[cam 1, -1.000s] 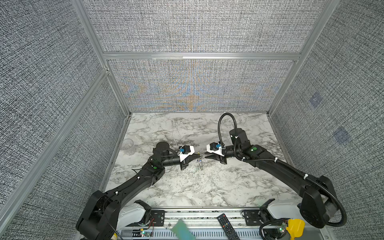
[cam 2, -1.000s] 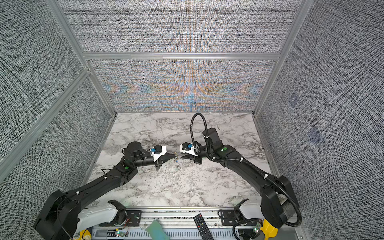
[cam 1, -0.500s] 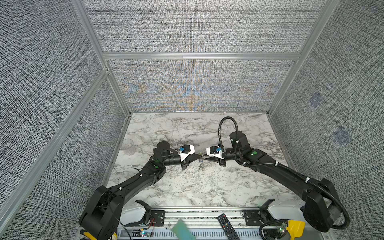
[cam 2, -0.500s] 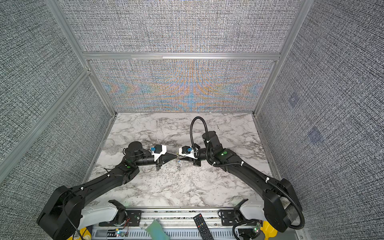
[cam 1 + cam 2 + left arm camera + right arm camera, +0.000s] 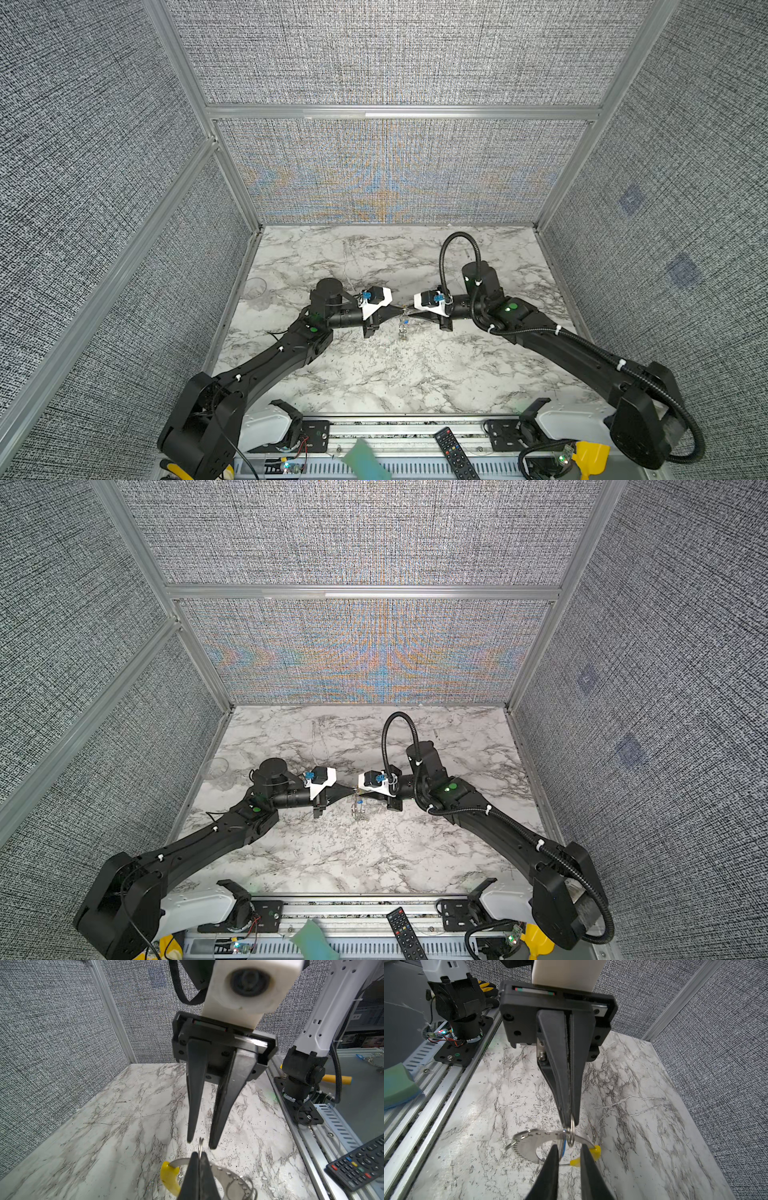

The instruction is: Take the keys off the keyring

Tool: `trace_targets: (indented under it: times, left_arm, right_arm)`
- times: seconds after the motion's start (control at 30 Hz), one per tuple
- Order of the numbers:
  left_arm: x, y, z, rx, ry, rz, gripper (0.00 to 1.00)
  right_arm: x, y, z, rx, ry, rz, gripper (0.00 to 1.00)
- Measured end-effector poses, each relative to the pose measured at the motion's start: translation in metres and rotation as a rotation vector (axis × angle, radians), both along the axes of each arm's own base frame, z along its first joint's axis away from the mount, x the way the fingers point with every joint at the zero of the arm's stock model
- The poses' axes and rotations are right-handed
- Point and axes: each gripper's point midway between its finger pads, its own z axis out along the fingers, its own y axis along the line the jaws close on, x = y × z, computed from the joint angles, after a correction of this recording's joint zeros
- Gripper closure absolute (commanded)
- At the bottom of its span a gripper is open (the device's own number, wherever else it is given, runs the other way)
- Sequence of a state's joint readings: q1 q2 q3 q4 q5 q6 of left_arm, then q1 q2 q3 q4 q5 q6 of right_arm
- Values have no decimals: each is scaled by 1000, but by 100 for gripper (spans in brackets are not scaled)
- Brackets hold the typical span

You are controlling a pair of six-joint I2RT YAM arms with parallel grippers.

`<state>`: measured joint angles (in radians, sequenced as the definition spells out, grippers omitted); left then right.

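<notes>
At keyring [image 5: 527,1145], blue key [image 5: 564,1147], R-wrist not L-wrist

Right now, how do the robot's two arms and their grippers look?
The left arm and right arm are black, with white cable ties, a green light and a white wrist camera mount each. A ribbed black cable loops over the right one. The left gripper and right gripper have long, black, tapering fingers.

- I am stretching my left arm [image 5: 270,365] and right arm [image 5: 561,345] high above the counter's [image 5: 374,374] middle, facing each other.
- My left gripper [image 5: 569,1124] is pinching tight on the keyring [image 5: 527,1145].
- My right gripper [image 5: 201,1144] is standing slightly apart.
</notes>
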<state>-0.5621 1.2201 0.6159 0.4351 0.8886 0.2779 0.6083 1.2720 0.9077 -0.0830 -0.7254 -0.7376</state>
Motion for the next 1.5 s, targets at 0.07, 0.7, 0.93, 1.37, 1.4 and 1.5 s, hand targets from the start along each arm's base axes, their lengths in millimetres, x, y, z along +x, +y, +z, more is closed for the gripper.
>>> trace_targets:
  times: [0.07,0.7,0.93,1.37,1.4,1.5]
  left_arm:
    - [1,0,0,6,0,1,100]
    - [6,-5,-4,44,-7,4,100]
    - [7,-1,-2,35,18,50,70]
    - [4,22,-8,-84,19,209,74]
    - [5,22,-8,-93,22,209,75]
    - [4,21,-8,-114,28,203,77]
  right_arm:
    - [1,0,1,2,-5,-3,79]
    - [6,4,5,4,-1,0,100]
    - [6,3,8,29,39,-1,100]
    - [1,9,10,151,127,36,100]
    - [1,9,11,156,130,39,100]
    - [0,10,14,169,134,48,100]
